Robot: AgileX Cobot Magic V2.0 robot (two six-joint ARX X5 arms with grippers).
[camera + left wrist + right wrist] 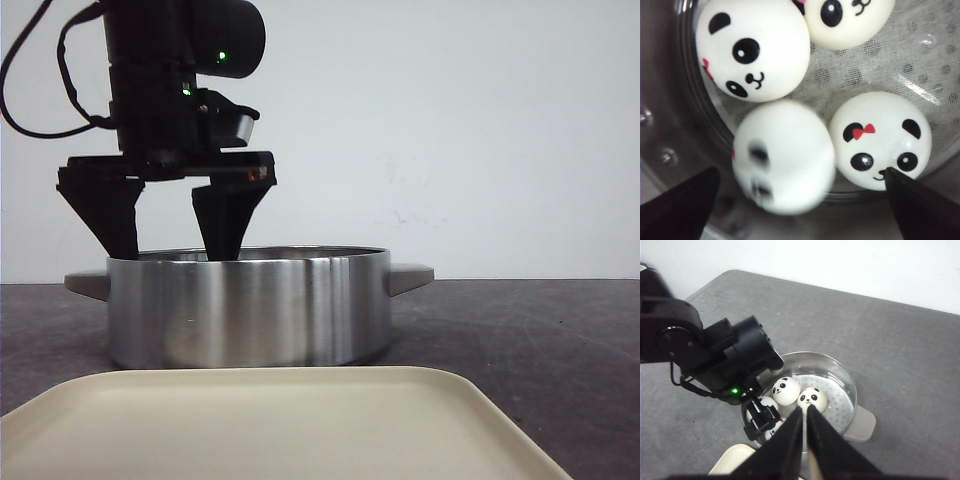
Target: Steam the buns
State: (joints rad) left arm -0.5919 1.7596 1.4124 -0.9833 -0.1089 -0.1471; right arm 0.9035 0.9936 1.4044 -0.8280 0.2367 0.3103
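My left gripper hangs released over the pot, all four buns inside; I'd lift straight up, clear of them. Right gripper clenched, empty.

White buns with black panda faces

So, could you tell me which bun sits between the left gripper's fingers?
The blurred bun beside the red-bowed bun; the left gripper brackets it, jaws open.
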